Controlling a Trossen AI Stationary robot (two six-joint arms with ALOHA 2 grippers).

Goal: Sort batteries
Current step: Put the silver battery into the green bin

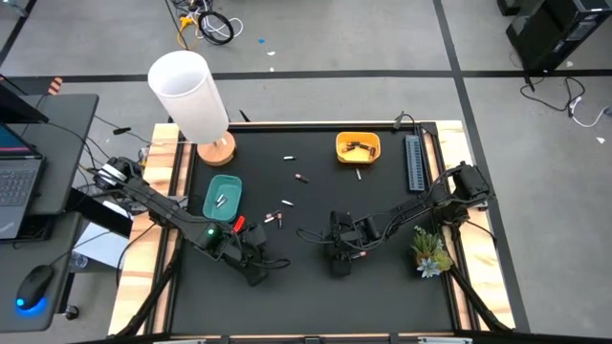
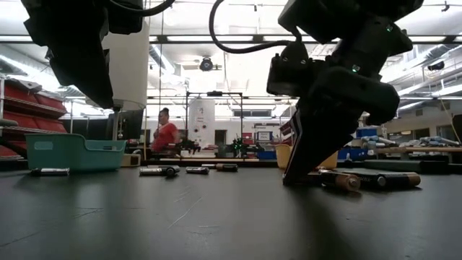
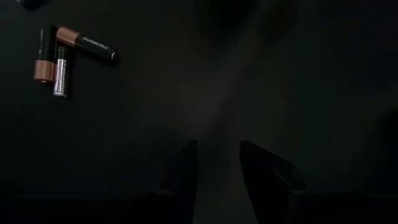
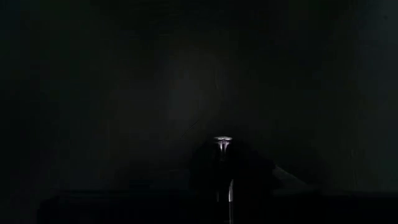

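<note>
Black matting covers my table, with the teal bin [image 1: 222,196] as my reference. It already holds a couple of pale batteries [image 1: 221,201]; the yellow bowl [image 1: 358,147], well off to its right, holds dark ones. Several loose batteries [image 1: 273,219] remain right of the bin, so I judge sorting partly done. My right gripper [image 1: 341,260] pinches a battery [image 4: 222,142] farther right; my left gripper [image 1: 255,272] waits below the bin, fingers parted, empty.

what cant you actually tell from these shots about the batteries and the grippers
- Right gripper: the right wrist view is too dark to show whether the silver tip between its fingers is a gripped battery.
- Yellow bowl and teal bin: high view, contents too small to type.
- Low view: the bin's wall hides its inside.
</note>
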